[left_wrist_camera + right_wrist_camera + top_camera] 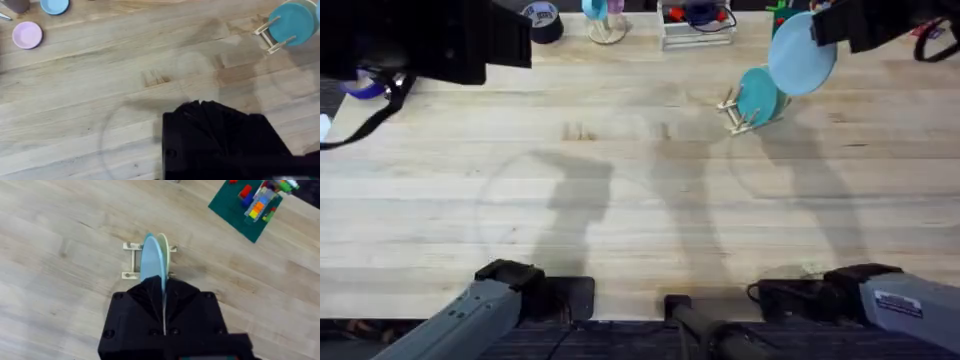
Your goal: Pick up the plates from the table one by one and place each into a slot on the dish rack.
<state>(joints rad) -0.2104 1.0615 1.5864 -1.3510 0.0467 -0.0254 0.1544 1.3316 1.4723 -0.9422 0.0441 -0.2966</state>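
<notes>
While gripped edge-on — pale blue plate [151, 262] above dish rack [131, 261].

The pale plate [152, 262] partly hides the teal plate and the rack [131, 260] in the right wrist view, and its lower edge sinks into the right gripper [164, 311].

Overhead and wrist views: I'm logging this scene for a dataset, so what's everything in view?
Teal plate: one, upright in the dish rack.
Sky blue plate: one, held on edge above the rack.
Dish rack: one, light wood, far right of the table.
Saucers: pink and blue, far left.
Green baseplate with bricks: one, beyond the rack.
Right gripper: jaws shut on the blue plate.
Left gripper: black, above bare table.
</notes>
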